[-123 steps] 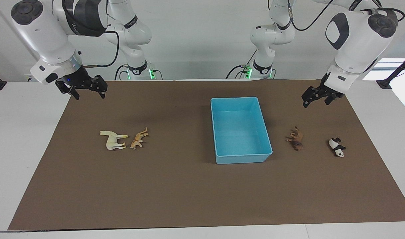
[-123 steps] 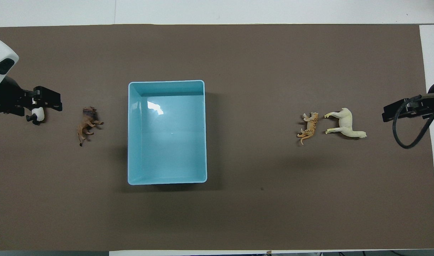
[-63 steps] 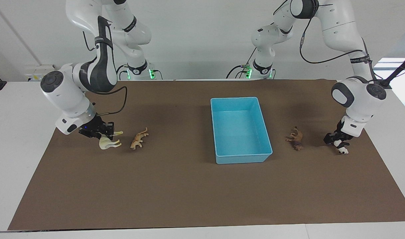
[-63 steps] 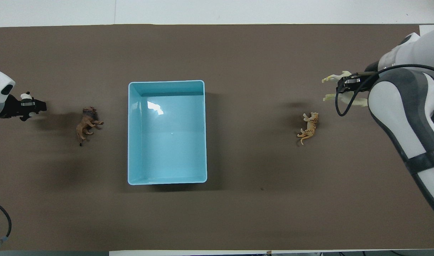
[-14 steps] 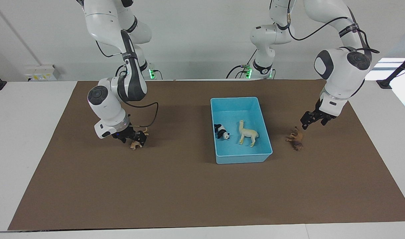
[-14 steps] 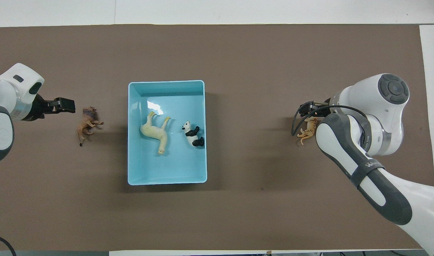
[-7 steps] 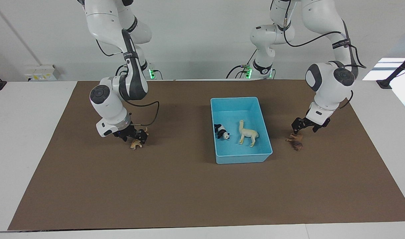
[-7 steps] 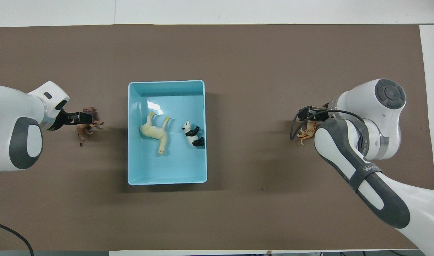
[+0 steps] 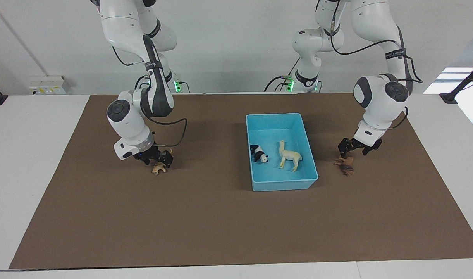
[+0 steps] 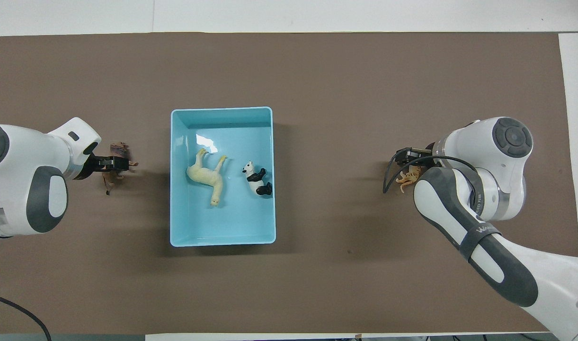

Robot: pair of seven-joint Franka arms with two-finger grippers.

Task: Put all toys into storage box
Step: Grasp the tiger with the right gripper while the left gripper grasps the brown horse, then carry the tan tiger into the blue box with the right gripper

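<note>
The light blue storage box [image 9: 284, 184] stands on the brown mat, also in the overhead view [image 10: 222, 242]. In it lie the cream llama [image 9: 289, 155] [image 10: 206, 175] and the panda [image 9: 259, 154] [image 10: 256, 179]. The dark brown lion [image 9: 347, 166] [image 10: 109, 179] lies on the mat toward the left arm's end. My left gripper [image 9: 353, 152] [image 10: 114, 164] is open, low over the lion. The spotted cat [image 9: 158, 168] [image 10: 408, 177] lies toward the right arm's end. My right gripper [image 9: 159, 159] [image 10: 410, 158] is open, low over the cat.
The brown mat [image 9: 221, 224] covers most of the white table [image 9: 23, 155]. A cable [image 9: 178, 133] loops off the right arm's wrist just above the mat, beside the cat.
Since 8.6 s ago the llama and panda went from the mat into the box. In the last second both grippers have come down lower over the lion and the cat.
</note>
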